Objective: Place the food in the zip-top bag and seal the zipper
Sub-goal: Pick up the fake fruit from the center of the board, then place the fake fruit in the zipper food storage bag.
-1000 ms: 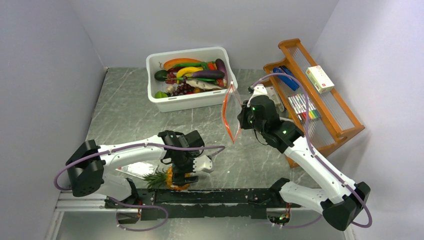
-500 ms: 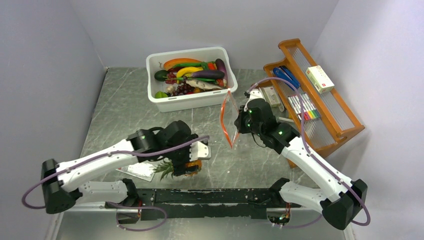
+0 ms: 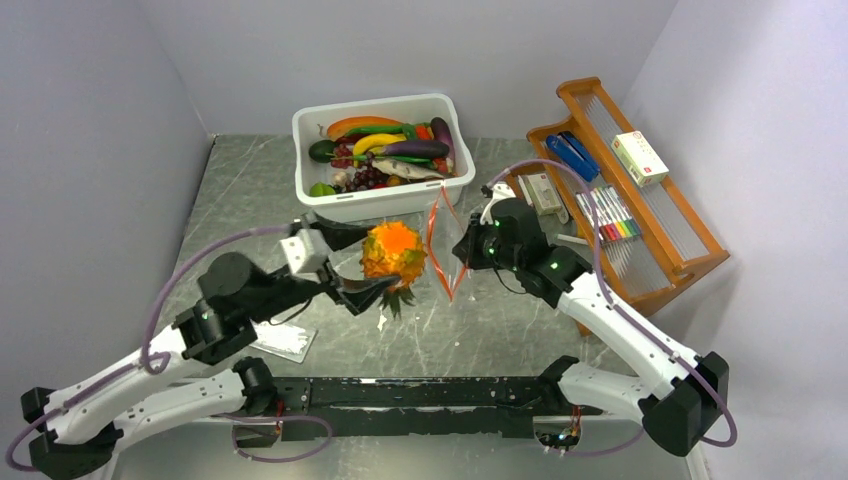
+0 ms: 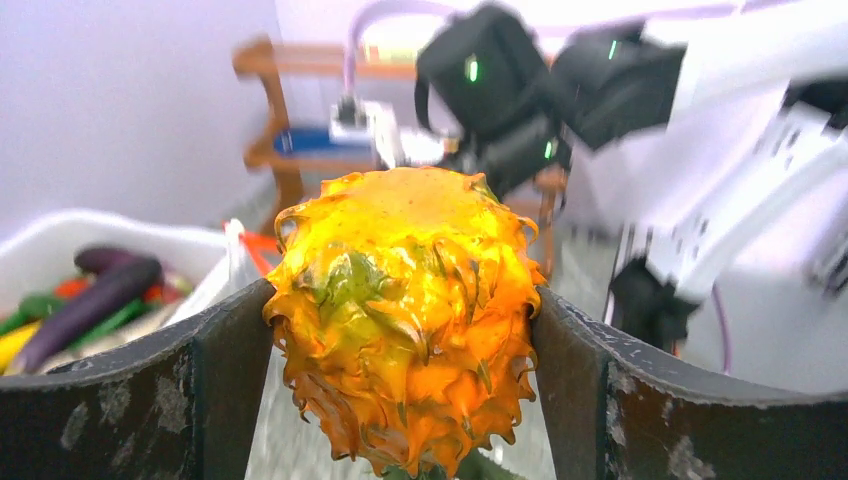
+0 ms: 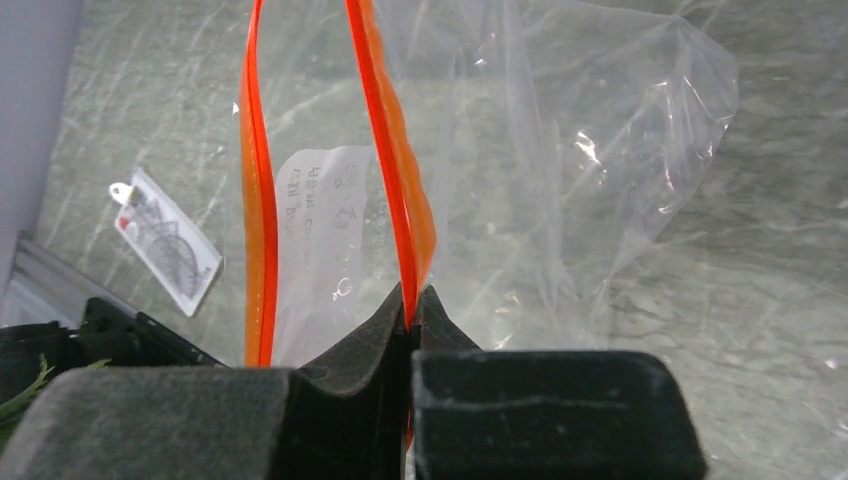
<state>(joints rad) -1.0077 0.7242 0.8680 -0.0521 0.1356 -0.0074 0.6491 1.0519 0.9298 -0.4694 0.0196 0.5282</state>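
Pineapple (image 3: 393, 252) is off the table (image 3: 250, 220) and in the air, clamped across its body by the left gripper (image 4: 400, 330), whose jaws stand wide with a pad against each flank; it hangs just beside the mouth of the zip-top bag (image 3: 437, 250), its green crown pointing down. The right gripper (image 5: 410, 310) is pinched tight on one lip of the zipper (image 5: 390, 180), and the bag dangles from that hold above the table, between the two arms; the other lip bows away, so the mouth gapes as a narrow slot.

By the look of it the task is at an early stage: the pick is done and the bag is presented, but no food shows inside the clear film, only the white label (image 5: 325, 230); the pineapple is not yet through the mouth, more toy food, a dark grape bunch (image 3: 366, 177) among it, lies in the white tub (image 3: 380, 205), and the seal is left to do.

The pineapple is hard glossy plastic, rounded, orange-yellow and studded with curled, pointed scales; the gripper pads look dark, matt and scuffed; the bag is thin, limp and creased, catching glints of light; the zipper is a slim orange-red band, stiffer than the film; the table is grey-green and veined like stone.
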